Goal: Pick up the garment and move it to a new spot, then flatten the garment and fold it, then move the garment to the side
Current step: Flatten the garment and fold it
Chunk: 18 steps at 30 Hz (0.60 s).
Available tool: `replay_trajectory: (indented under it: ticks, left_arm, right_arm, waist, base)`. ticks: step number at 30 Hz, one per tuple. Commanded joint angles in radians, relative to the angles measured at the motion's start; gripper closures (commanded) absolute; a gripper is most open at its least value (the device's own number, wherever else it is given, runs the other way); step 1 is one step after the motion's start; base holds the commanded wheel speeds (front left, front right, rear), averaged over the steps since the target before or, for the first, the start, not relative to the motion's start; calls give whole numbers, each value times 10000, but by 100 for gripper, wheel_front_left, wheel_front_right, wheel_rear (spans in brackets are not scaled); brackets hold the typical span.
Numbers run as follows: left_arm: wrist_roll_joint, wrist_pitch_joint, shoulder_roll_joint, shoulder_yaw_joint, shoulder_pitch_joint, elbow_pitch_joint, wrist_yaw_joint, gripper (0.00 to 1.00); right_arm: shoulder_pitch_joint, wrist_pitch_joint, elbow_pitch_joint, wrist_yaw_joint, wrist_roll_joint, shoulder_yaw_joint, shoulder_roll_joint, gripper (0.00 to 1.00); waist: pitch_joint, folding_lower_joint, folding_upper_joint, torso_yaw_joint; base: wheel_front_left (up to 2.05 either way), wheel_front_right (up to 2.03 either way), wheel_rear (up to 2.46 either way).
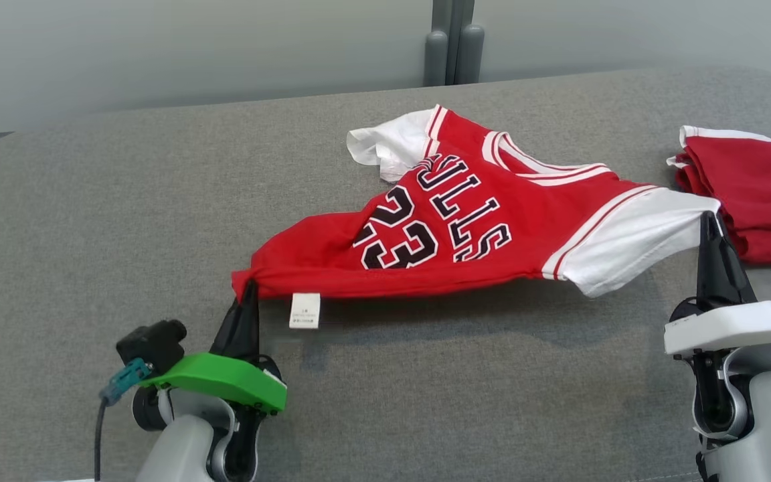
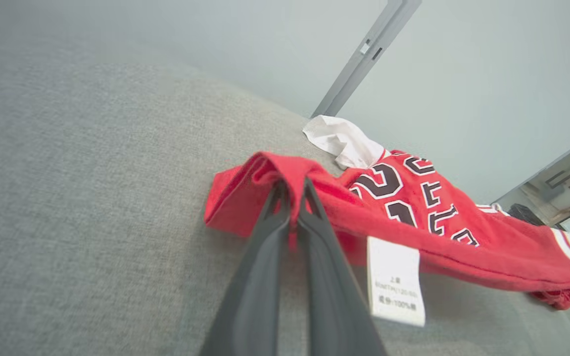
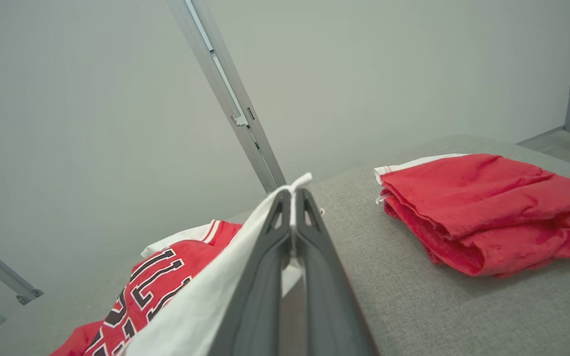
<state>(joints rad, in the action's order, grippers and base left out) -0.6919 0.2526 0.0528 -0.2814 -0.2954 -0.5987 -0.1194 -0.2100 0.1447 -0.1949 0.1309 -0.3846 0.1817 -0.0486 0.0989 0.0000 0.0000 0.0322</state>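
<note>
Stretching across the broad grey fabric-covered worktop [image 1: 124,221], the red jersey with white sleeves and black lettering [image 1: 466,234] sags between two grips near the front edge, with a folded red-and-white cloth pile [image 1: 753,194] just beside its right sleeve. I judge this to be the pick-up step: the left tool [image 1: 249,289] is pressed together on a bunched red hem corner and the right tool [image 1: 708,221] pinches the white sleeve tip, so next both arms should rise together, keeping the cloth taut and clear of the pile. How many layers each tool has caught is hidden, the far sleeve is crumpled, the pile is cut off at the picture's edge, and the print on the small white care label [image 1: 305,311] is unreadable.
</note>
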Motion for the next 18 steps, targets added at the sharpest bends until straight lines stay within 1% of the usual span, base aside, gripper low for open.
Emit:
replay_trajectory:
  ticks: [1,6,9,18]
  left_arm:
    - [-126,49,63,131,149,379,-30,100]
    - [-316,110,132,479,388,2336,-35,100]
    - [-363,18,234,576,508,3517,63,100]
    - [-532,-903,681,832,343,6900,604,100]
  right_arm:
    - [-18,138,173,-3,-195,-33,-39,100]
    - [141,245,994,-3,-859,-196,-39,100]
    - [268,121,1758,-2,-1249,-280,-39,100]
    - [553,-745,4586,0,-1959,-284,-36,100]
  waist:
    - [-157,0,0,3]
    - [-447,0,0,-122]
    - [-606,0,0,-261]
    - [-936,0,0,-796]
  base:
    - [0,0,0]
    - [0,0,0]
    - [0,0,0]
    - [0,0,0]
